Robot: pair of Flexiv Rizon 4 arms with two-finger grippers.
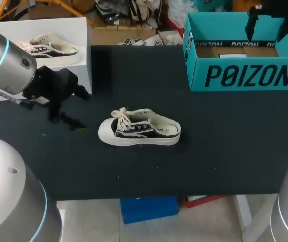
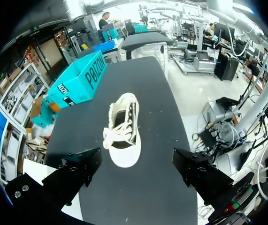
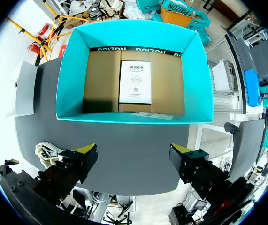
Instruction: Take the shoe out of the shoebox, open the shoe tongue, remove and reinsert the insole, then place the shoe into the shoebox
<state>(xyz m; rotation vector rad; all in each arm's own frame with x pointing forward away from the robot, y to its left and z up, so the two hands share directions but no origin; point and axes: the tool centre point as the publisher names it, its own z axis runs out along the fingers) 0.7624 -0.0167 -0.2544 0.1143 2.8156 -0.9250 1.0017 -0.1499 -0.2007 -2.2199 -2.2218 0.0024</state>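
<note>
Two shoes in all, a black-and-cream shoe on the dark surface and a paler shoe in the white tray; one teal box; one tray; one surface; two pincers, the left pincer and the right pincer, two fingers each.

Open counter on every side of the shoe, nothing touching it. Clear lane from the left claw straight to its toe. Far right, the open-topped shoebox: its walls bar the way in from the sides, and the right claw hangs spread above it. A white box fills the far left corner.
</note>
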